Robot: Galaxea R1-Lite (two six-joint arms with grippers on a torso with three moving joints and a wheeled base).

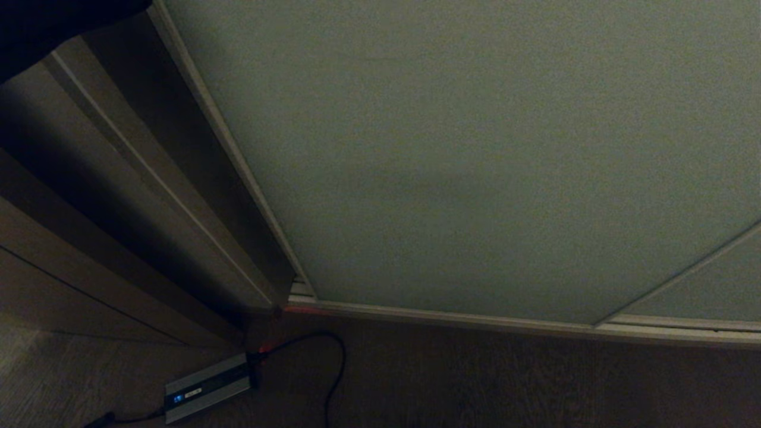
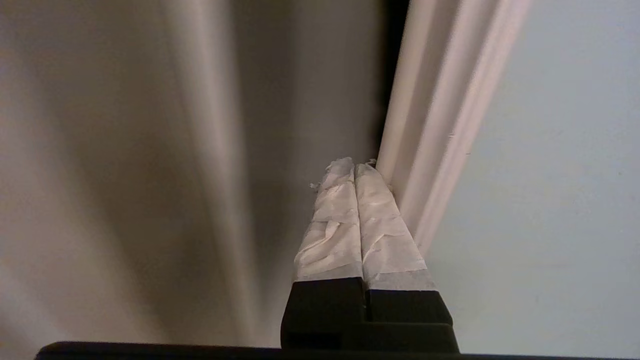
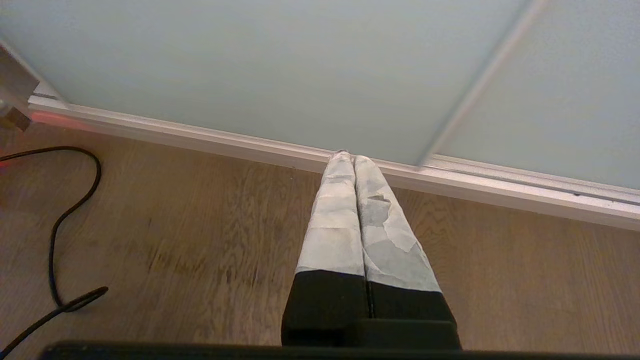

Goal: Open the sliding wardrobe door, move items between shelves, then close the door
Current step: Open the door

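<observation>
— So, nearest first: what's on the floor [image 1: 475, 380]?

— A small grey box [image 1: 205, 389] with a black cable [image 1: 336, 368], down at the left. Neither belongs to the task.

— And the claws?

— Both show only in the wrist views. The right claw [image 3: 348, 156] is pinched together, empty, pointing down over the floor near the bottom rail [image 3: 250, 145]. It looks parked. The left claw [image 2: 354, 164] is also pressed together and holds nothing; its tips sit just beside the cream frame strip [image 2: 440, 125] at the door's left edge.

— Where's the door?

— The door [image 1: 475, 148] fills the view ahead and looks slightly open. A brown panel [image 1: 148, 178] stands to its left.

— Progress?

— Barely begun, I'd say. No shelves or toys are visible, so opening the door further, moving items and closing all remain.
</observation>
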